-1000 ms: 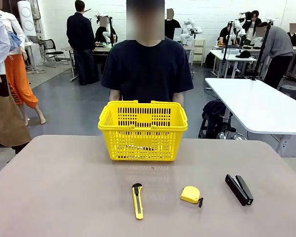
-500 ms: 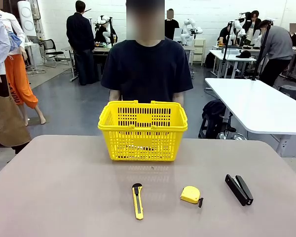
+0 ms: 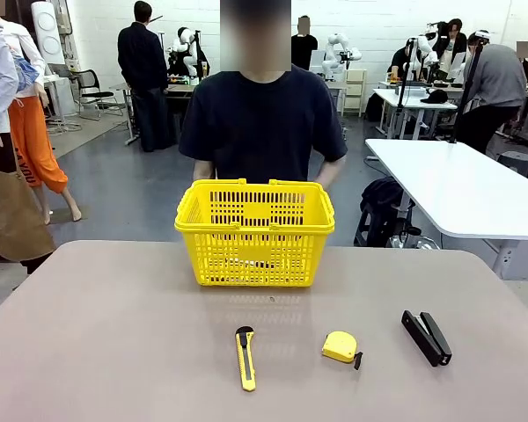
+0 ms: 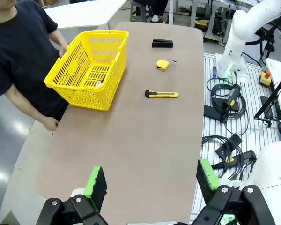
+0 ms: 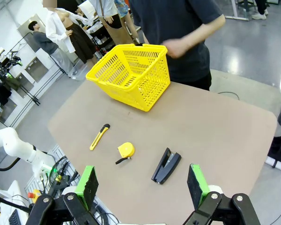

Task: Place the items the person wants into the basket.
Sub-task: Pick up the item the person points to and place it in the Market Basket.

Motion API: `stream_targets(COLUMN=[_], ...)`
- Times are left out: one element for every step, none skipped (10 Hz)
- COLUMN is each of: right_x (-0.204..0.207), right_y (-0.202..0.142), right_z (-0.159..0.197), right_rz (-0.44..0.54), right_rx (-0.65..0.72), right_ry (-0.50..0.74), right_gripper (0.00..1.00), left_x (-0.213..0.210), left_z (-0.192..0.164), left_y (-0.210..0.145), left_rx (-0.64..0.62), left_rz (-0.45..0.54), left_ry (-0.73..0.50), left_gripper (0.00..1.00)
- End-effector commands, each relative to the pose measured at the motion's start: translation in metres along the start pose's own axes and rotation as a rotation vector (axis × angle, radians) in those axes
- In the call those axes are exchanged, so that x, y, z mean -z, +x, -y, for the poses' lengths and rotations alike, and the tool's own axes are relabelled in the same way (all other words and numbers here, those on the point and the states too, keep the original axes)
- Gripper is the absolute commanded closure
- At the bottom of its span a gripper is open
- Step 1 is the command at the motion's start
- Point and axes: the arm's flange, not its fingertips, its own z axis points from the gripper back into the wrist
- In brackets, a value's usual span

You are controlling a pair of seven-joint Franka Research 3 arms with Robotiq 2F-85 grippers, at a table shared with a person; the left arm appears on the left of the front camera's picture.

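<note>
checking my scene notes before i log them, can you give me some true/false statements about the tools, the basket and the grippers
1. The utility knife, the tape measure and the stapler all lie on the table. True.
2. The stapler lies farthest to the robot's left. False: it lies farthest right, and the utility knife is leftmost.
3. The left gripper and the right gripper are both open and empty. True.
4. The basket stands between the tools and the robot. False: it stands beyond them, right in front of the person.
</note>
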Motion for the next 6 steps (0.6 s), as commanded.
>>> stream_targets(right_x=[0.0014,0.0014,0.0014,0.0014,0.0014,0.0014], right_y=[0.0016,0.0016,0.0016,0.0016,0.0016,0.0016], right_z=[0.001,0.001,0.001,0.001,0.001,0.001], right_rz=[0.021,0.021,0.021,0.021,0.021,0.021], right_rx=[-0.019,-0.019,-0.019,-0.019,-0.019,-0.019], right_ry=[0.016,0.016,0.016,0.016,0.016,0.016], right_gripper=[0.0,0.0,0.0,0.0,0.0,0.0], left_x=[-0.0023,-0.0023,-0.0023,-0.0023,-0.0023,-0.0023], left_z=[-0.0005,-0.0005,-0.0005,-0.0005,-0.0005,-0.0005], left_y=[-0.0003,-0.0003,-0.0003,-0.0003,-0.0003,-0.0003], left_rx=[0.027,0.027,0.027,0.027,0.027,0.027], left_rz=[0.014,0.014,0.014,0.014,0.014,0.014], left_ry=[-0.008,-0.008,-0.008,-0.008,-0.008,-0.008], left_gripper=[0.0,0.0,0.0,0.0,0.0,0.0])
